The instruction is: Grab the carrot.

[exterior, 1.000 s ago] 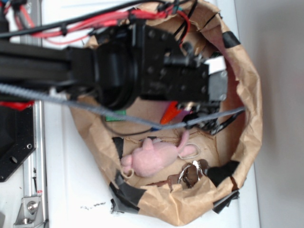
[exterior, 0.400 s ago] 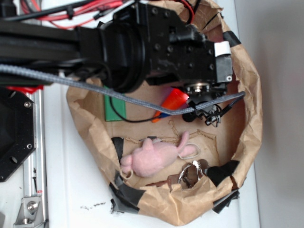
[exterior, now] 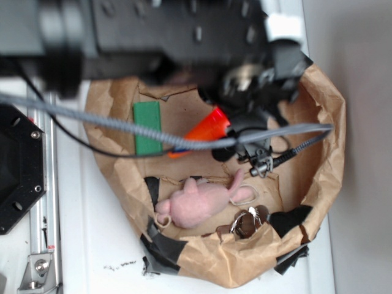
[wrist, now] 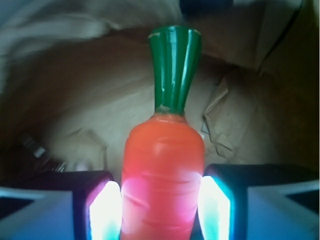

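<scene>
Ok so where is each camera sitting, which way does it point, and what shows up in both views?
Exterior: looks from above, straight down into the brown paper bag, with pink plush and green block inside; the black arm blurs across the top.
Wrist: sits on the gripper, looking forward between the jaws into the bag; both glowing pads flank the carrot.
Shared: the carrot and the paper bag's floor.

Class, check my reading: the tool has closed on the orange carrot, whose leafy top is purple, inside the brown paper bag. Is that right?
Not quite. The wrist view shows the leafy top of the carrot is dark green, not purple. The rest stands: the tool grips the orange body on both sides, inside the brown paper bag.
</scene>
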{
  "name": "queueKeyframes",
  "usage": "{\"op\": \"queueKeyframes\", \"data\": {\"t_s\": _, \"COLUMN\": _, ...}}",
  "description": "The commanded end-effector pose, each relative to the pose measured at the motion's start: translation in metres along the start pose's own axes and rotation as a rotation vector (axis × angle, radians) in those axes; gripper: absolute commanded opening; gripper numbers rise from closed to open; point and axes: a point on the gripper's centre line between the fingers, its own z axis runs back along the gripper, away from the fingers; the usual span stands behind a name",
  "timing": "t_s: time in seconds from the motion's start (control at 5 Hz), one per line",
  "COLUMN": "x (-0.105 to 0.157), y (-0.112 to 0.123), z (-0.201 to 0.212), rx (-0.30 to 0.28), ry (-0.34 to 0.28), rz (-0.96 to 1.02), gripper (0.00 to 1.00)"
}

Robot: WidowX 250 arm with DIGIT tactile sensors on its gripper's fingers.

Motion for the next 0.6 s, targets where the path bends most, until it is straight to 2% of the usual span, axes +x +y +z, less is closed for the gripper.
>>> {"op": "queueKeyframes", "data": {"t_s": 0.0, "x": 0.008, "y": 0.008, "z": 0.080, "rx": -0.032, "ry": -0.113, "rz": -0.236, "gripper": 0.00}}
{"op": "queueKeyframes", "data": {"t_s": 0.2, "x": 0.010, "y": 0.002, "z": 0.070, "rx": 0.017, "ry": -0.115, "rz": -0.233, "gripper": 0.00}}
{"op": "queueKeyframes", "data": {"t_s": 0.4, "x": 0.010, "y": 0.003, "z": 0.065, "rx": 0.013, "ry": -0.107, "rz": -0.229, "gripper": 0.00}}
